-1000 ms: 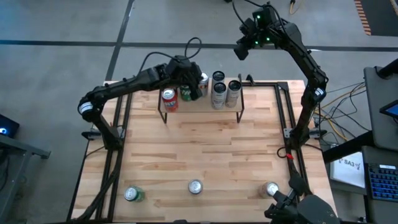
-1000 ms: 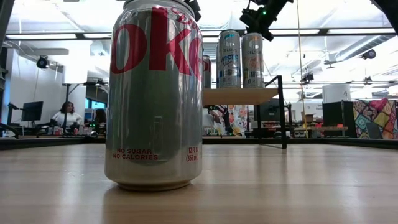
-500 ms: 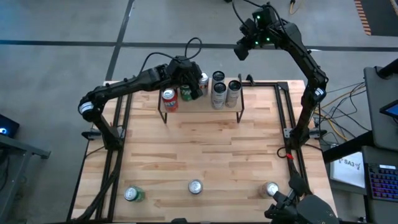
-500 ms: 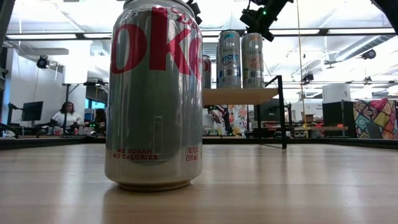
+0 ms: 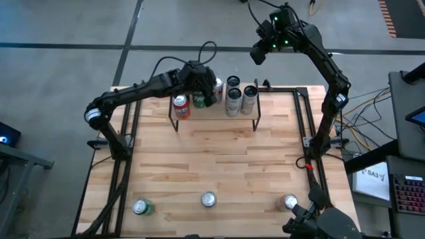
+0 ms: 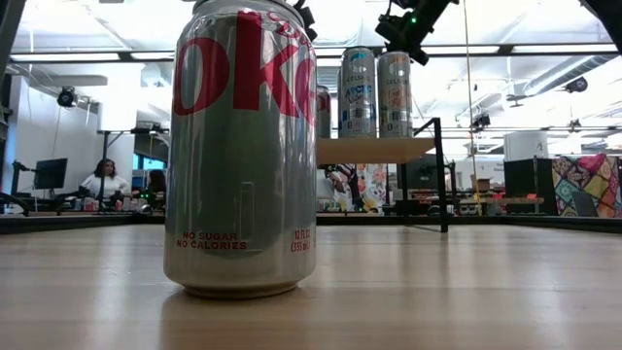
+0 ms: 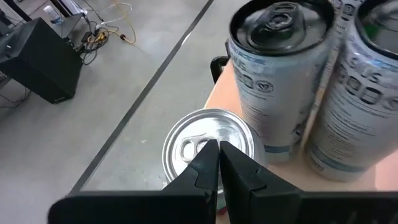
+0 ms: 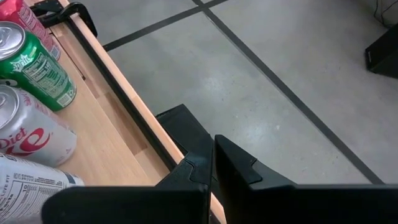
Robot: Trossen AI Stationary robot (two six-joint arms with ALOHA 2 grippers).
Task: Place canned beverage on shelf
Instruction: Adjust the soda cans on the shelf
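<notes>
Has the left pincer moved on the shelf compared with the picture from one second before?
No. In the high view the left pincer sits at the same spot over the shelf, beside the same green can.

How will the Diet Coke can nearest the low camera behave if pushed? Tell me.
The Diet Coke can stands upright, tall for its base, so a high push would probably tip it. Once down, its round body would likely roll across the flat table. Its smooth, shiny wall looks slippery.

Both arms are matte black with jointed tubular links, white bands at the elbows, looping black cables, and green indicator lights on the right wrist.
</notes>
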